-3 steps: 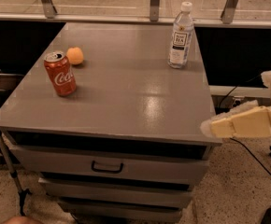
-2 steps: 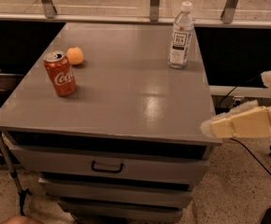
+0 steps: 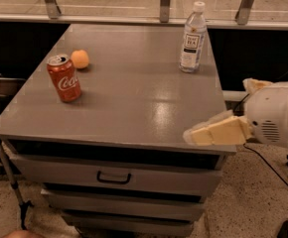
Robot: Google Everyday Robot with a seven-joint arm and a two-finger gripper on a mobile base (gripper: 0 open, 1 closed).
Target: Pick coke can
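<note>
The coke can (image 3: 64, 78) is a red can with white script and a silver top. It stands upright on the left part of the grey cabinet top (image 3: 134, 98). My gripper (image 3: 214, 131) is a cream-coloured piece on a white arm at the right. It hovers over the cabinet's front right corner, far to the right of the can, and holds nothing.
A small orange fruit (image 3: 80, 59) lies just behind and right of the can. A clear water bottle (image 3: 192, 38) with a white cap stands at the back right. Drawers with a dark handle (image 3: 113, 177) sit below the top. Cables lie on the floor at right.
My gripper has moved a little to the left, over the cabinet's front right corner. The can, fruit and bottle have not moved.
</note>
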